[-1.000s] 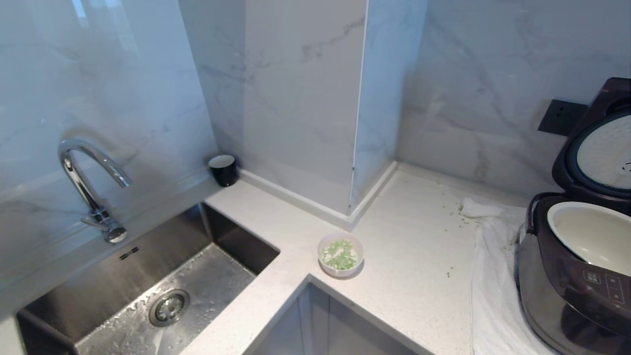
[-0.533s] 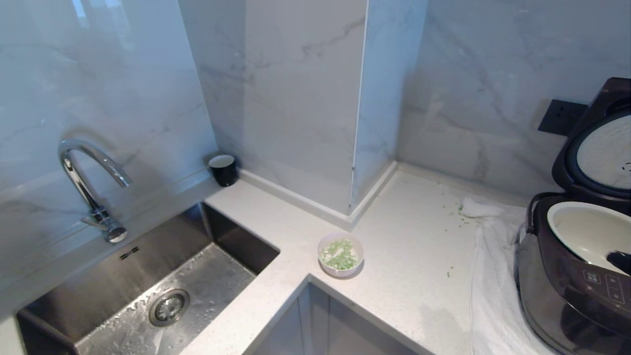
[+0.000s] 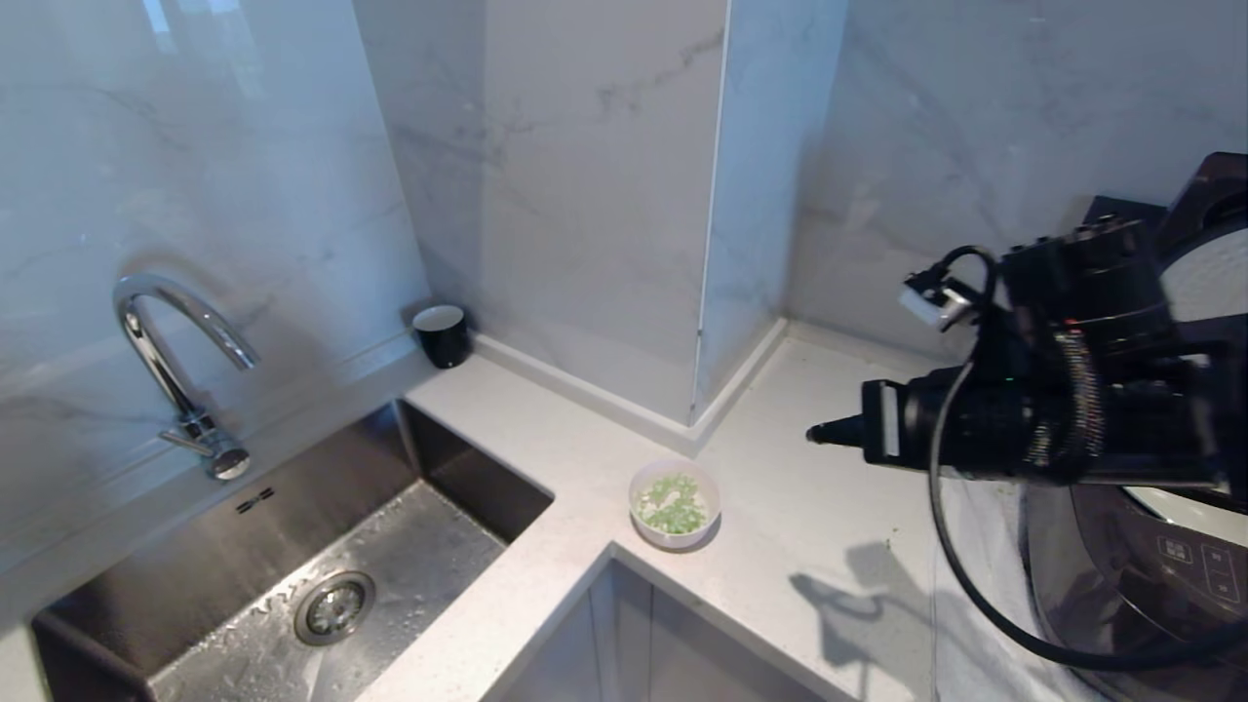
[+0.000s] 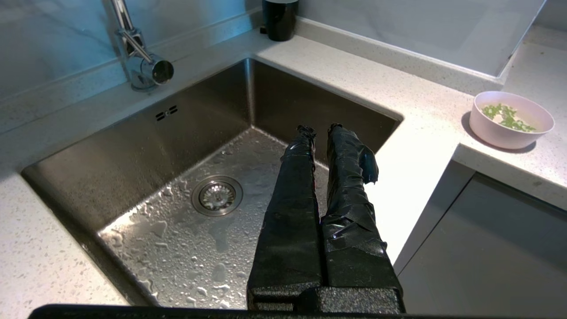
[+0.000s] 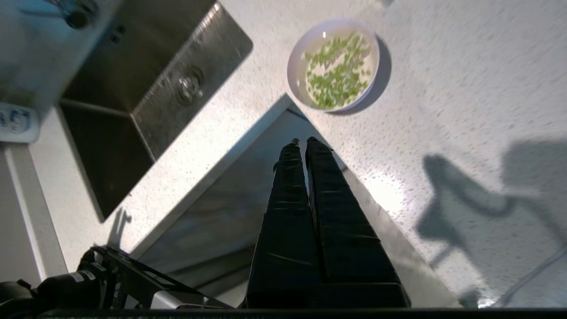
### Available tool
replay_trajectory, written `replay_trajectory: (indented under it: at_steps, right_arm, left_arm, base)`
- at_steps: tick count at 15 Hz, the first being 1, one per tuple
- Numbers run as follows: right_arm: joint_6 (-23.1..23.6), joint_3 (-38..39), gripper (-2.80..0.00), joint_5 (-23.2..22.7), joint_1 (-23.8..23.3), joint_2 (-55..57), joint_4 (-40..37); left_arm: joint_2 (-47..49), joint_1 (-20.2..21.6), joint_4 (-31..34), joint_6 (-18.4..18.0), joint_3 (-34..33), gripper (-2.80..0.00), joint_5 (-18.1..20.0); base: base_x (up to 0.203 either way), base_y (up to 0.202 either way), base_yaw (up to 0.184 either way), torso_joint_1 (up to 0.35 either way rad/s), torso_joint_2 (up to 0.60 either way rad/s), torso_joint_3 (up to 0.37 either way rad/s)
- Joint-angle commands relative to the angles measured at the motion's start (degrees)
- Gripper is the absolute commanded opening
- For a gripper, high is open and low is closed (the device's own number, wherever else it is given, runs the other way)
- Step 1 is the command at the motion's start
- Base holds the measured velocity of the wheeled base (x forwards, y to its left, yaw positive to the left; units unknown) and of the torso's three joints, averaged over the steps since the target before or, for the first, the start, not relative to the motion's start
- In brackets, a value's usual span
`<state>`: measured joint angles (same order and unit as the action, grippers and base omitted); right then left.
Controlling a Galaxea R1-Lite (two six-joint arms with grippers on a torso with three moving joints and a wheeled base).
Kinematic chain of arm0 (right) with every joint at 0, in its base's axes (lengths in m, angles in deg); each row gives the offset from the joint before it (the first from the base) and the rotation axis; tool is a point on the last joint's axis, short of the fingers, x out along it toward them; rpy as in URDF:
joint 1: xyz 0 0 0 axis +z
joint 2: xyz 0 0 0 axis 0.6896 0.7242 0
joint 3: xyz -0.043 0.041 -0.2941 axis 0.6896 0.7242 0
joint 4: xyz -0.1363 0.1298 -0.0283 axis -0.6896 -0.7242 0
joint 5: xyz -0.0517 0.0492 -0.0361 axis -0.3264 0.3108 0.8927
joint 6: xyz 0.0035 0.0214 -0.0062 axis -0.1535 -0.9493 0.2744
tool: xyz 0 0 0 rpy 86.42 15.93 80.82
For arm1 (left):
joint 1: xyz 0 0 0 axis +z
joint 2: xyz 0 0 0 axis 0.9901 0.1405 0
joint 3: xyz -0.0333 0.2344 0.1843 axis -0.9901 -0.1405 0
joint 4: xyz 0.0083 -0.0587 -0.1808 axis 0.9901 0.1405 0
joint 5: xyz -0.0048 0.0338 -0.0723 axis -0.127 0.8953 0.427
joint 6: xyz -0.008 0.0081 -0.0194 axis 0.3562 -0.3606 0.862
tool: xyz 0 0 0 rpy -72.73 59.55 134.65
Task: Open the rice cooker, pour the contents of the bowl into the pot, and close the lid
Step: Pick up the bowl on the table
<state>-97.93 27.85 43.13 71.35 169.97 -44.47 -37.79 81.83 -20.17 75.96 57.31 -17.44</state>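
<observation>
Our right gripper (image 5: 300, 141) hangs above counter, fingers pressed together, empty — we risk knocking bowl (image 3: 674, 503), scattering greens (image 5: 337, 71), unless they part first.

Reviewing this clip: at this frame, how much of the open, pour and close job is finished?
Done: the rice cooker stands with its lid raised. In hand: the right gripper, shut and empty, is held above the counter, pointing towards the bowl but apart from it. The left gripper hangs over the sink, shut. Left: the contents are in the bowl, so grasping, pouring into the pot and closing remain.
</observation>
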Motion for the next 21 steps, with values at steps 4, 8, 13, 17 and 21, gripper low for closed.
replay_trajectory:
  at_steps: [4, 8, 13, 17, 21]
  right_arm:
    - [-2.1, -13.2, -2.8, 1.0, 1.9, 21.6, -9.8]
    - [-1.4, -17.9, -2.8, 3.4, -0.7, 29.5, -13.4]
    - [0.4, -21.0, -2.8, 7.6, -1.1, 34.6, -13.3]
    - [0.3, -25.3, 0.0, 7.4, -1.2, 36.7, -12.9]
    - [0.4, -27.1, 0.0, 7.5, -1.0, 38.4, -12.8]
  left_arm:
    - [0.1, 0.1, -0.1, 0.0, -0.1, -2.8, 0.0]
    - [0.1, 0.0, -0.1, 0.0, -0.1, -2.8, 0.0]
    - [0.1, 0.0, 0.0, 0.0, -0.1, -2.8, 0.0]
    - [0.1, 0.1, 0.0, 0.0, -0.1, -2.8, 0.0]
    - [0.1, 0.0, -0.1, 0.0, -0.1, -2.8, 0.0]
  base:
    - [0.0, 0.0, 0.0, 0.0, 0.0, 0.0]
    - [0.0, 0.0, 0.0, 0.0, 0.0, 0.0]
    - [0.0, 0.0, 0.0, 0.0, 0.0, 0.0]
    - [0.0, 0.0, 0.0, 0.0, 0.0, 0.0]
    - [0.0, 0.0, 0.0, 0.0, 0.0, 0.0]
